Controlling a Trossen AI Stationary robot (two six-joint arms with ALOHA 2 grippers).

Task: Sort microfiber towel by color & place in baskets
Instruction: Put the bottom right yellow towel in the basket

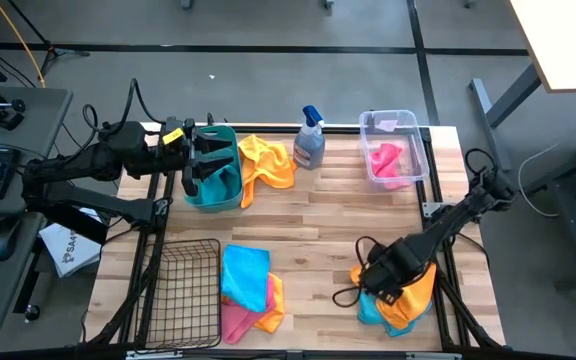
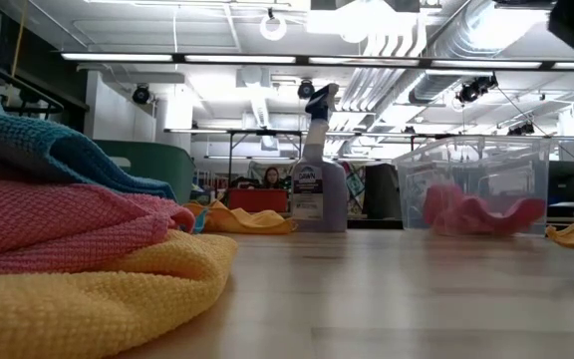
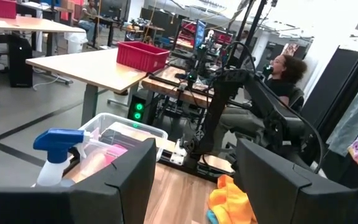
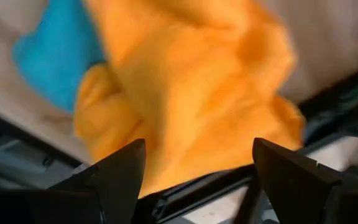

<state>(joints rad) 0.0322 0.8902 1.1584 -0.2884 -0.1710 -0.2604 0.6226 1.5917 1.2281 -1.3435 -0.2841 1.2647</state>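
Left gripper [image 1: 206, 160]: hovering over the teal plastic tub [image 1: 215, 186] at the table's far left, fingers standing wide and carrying nothing.
Teal tub: sitting directly beneath the left gripper; one crumpled teal cloth is lying inside.
Orange towel by the tub [image 1: 268, 162]: one soft orange-yellow microfiber cloth, lying crumpled just beside the left gripper, touching the tub's wall.
Black wire-mesh basket [image 1: 186, 281]: resting well nearer the table's front edge than the left gripper, showing no cloth inside.
Middle pile [image 1: 248, 290]: three cloths lying stacked just beside the mesh basket — one bright blue on top, one pink and one orange-yellow beneath.
Spray bottle with blue trigger [image 1: 309, 141]: standing upright between the tub and the clear bin.
Clear plastic rectangular bin [image 1: 396, 150]: holding one pink cloth [image 1: 387, 161], well apart from both grippers.
Right gripper [image 1: 380, 283]: hanging open-jawed right over the front-right heap, gripping nothing yet.
Front-right heap: one orange-yellow cloth [image 4: 191, 87] lying over one blue cloth [image 4: 58, 53], directly under the right gripper.
Handling: these cloths are looking light, limp and grippy; pinching a raised fold of the top orange one should be lifting it free of the blue.
Count: eight towels showing, three containers, one bottle.
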